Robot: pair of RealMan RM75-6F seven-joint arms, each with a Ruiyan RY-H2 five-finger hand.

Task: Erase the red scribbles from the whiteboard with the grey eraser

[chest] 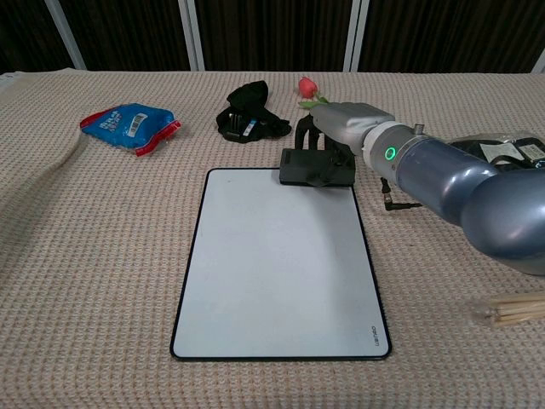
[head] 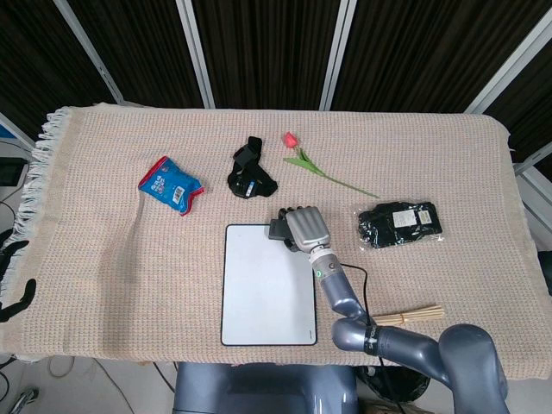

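Observation:
The whiteboard (head: 259, 293) (chest: 272, 273) lies flat at the front middle of the cloth, and its surface shows plain white with no red marks visible. My right hand (head: 306, 228) (chest: 347, 126) grips the dark grey eraser (head: 278, 229) (chest: 313, 166) from above. The eraser sits on the board's far edge, right of centre, partly over the cloth beyond it. My left hand (head: 12, 274) shows only as dark fingers spread apart at the left edge of the head view, off the table, holding nothing.
A blue snack packet (head: 171, 184) lies far left, with a black strap bundle (head: 250, 172) and a pink rose (head: 297, 155) behind the board. Packed black gloves (head: 399, 222) lie to the right. Wooden sticks (head: 404, 316) and a black cable (head: 360, 289) lie front right.

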